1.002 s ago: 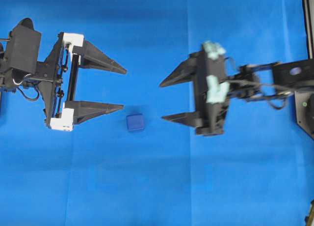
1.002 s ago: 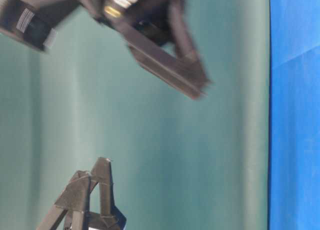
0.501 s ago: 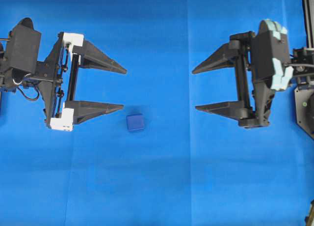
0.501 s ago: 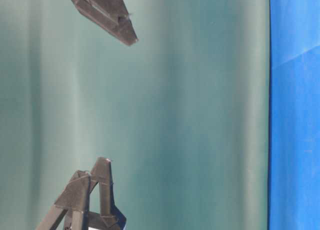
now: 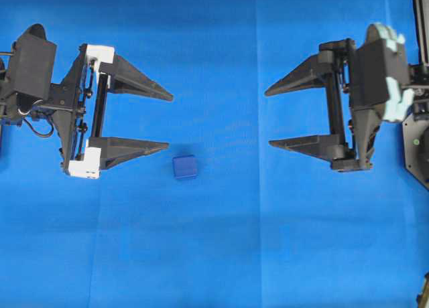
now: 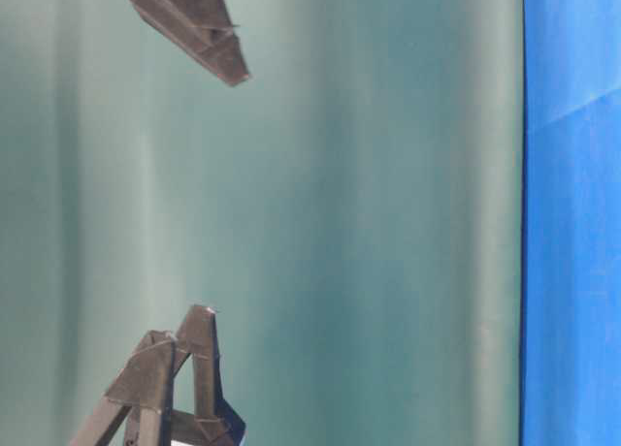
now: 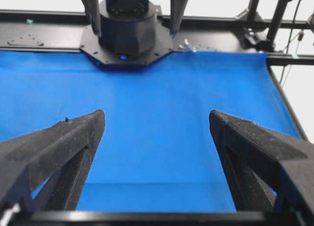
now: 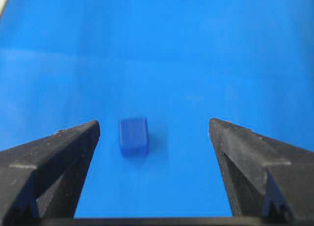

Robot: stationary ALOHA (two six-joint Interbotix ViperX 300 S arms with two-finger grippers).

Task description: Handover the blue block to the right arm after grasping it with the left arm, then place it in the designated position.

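The blue block point(image 5: 185, 167) lies alone on the blue cloth, touched by nothing. My left gripper point(image 5: 169, 120), the one with white brackets, hangs open just left of the block. Its lower fingertip point(image 5: 163, 146) ends a little up and left of the block. In the left wrist view the left gripper point(image 7: 157, 119) is wide open over bare cloth, and the block is out of that view. My right gripper point(image 5: 268, 119), with the mint-green wrist, stands open well to the right. Its wrist view shows the right gripper point(image 8: 154, 125) open, with the block point(image 8: 133, 136) ahead, nearer the left finger.
Blue cloth point(image 5: 221, 254) covers the whole table. The right arm's black base point(image 7: 127, 29) and a black frame rail point(image 7: 44, 14) stand at the far edge in the left wrist view. A black mount point(image 5: 417, 144) sits at the overhead view's right edge.
My right gripper has pulled back to the right, away from the block, and steadied. The left gripper and the block have not moved.
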